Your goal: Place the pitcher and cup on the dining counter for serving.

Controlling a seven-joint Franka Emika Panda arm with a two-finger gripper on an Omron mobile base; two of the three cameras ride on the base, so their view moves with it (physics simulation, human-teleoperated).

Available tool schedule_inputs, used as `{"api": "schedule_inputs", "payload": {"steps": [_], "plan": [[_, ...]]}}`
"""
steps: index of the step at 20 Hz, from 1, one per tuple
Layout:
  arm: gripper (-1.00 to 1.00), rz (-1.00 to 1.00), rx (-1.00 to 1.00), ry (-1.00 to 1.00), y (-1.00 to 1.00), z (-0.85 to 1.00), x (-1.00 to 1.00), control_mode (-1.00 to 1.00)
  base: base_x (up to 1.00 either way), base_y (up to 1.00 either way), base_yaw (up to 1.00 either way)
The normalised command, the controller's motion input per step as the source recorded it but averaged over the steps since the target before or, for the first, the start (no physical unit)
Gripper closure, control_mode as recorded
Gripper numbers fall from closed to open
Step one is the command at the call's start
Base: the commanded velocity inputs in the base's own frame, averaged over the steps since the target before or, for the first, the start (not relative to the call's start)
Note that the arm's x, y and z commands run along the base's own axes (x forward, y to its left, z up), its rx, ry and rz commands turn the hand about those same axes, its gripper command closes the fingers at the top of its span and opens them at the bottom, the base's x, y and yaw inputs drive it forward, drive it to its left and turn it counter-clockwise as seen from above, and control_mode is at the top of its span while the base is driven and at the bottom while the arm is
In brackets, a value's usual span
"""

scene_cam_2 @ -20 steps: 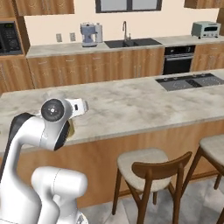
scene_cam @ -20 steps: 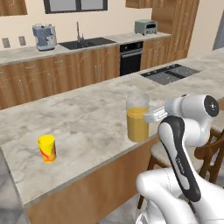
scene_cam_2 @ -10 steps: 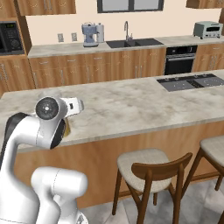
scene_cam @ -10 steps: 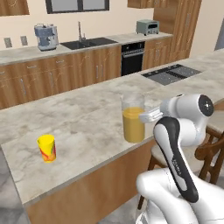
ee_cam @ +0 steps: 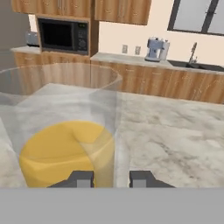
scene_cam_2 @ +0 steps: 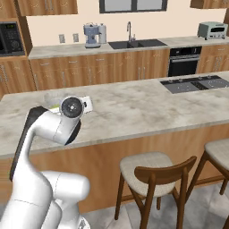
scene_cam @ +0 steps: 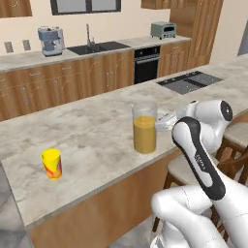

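Observation:
The clear glass pitcher (scene_cam: 145, 127), with orange juice in its lower part, is upright over the dining counter (scene_cam: 92, 131) near its front edge. My gripper (scene_cam: 162, 123) reaches it from the right and is shut on its side. In the hand view the pitcher (ee_cam: 65, 140) looms close, with its wall between my gripper's (ee_cam: 110, 178) two dark fingertips (ee_cam: 81, 178). I cannot tell whether its base rests on the marble or hangs just above it. The small yellow cup (scene_cam: 52, 164) with a red-orange mark stands on the same counter, well to the pitcher's left.
A black cooktop (scene_cam: 189, 82) is set in the counter's far right. Wooden stools (scene_cam_2: 152, 172) stand along its front. The back wall counter carries a coffee machine (scene_cam: 51, 41), a sink (scene_cam: 99, 47) and a toaster (scene_cam: 163, 30). A microwave (ee_cam: 61, 35) sits in the cabinets.
My gripper and the pitcher have shifted slightly left along the counter, toward the cup. The cup has stayed put.

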Motion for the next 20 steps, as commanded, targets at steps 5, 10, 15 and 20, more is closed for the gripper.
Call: {"api": "schedule_inputs", "payload": {"steps": [5,10,15,20], "plan": [[1.0,0.42,0.07,0.17,-0.22,0.0,0.89,-1.0,0.0,0.0,0.0],[1.0,0.36,0.05,0.12,0.01,0.0,0.59,-1.0,0.0,0.0,0.0],[1.0,0.0,-0.02,-0.05,0.28,-0.2,0.48,-1.0,0.0,0.0,0.0],[1.0,-0.03,0.0,0.0,0.4,-0.33,0.81,-1.0,0.0,0.0,0.0]]}}
